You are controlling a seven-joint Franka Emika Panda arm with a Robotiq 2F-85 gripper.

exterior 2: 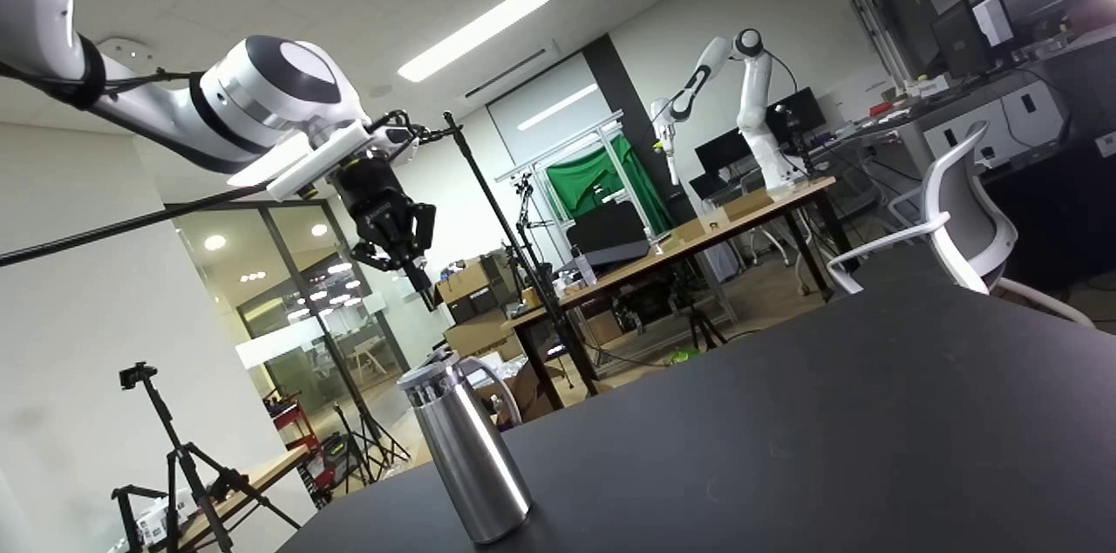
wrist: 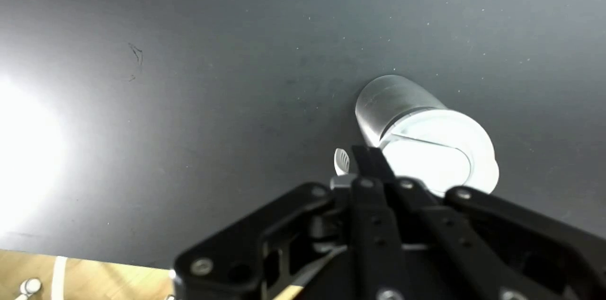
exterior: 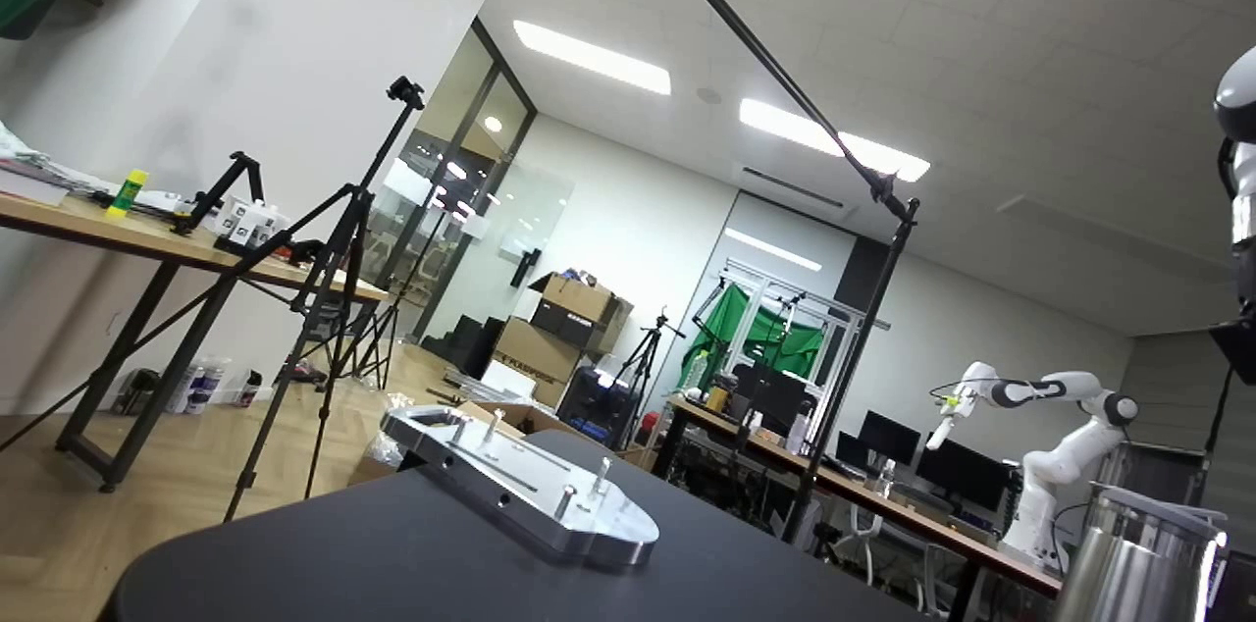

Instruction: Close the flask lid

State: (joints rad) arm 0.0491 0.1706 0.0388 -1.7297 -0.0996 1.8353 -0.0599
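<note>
The flask [exterior 2: 475, 457] is a brushed-metal jug with a handle. It stands upright on the black table in an exterior view [exterior: 1128, 563]. In the wrist view [wrist: 390, 96] I look down on it. Its pale lid [wrist: 426, 163] sits on top, overexposed, with a curved outline on it; I cannot tell whether its flap is fully down. The handle's tip [wrist: 342, 160] shows left of my fingers; the rest is hidden. My gripper [exterior 2: 425, 296] is shut and empty, above the flask and apart from it. Its fingertips [wrist: 368, 149] overlap the lid's left edge in the wrist view.
The black table [exterior 2: 785, 422] carries the flask. A silver metal plate with pegs [exterior: 530, 485] lies on it in an exterior view. The table edge and wooden floor [wrist: 109, 281] show at the wrist view's lower left. A grey chair [exterior 2: 955, 213] and a black stand [exterior 2: 506, 230] are beyond.
</note>
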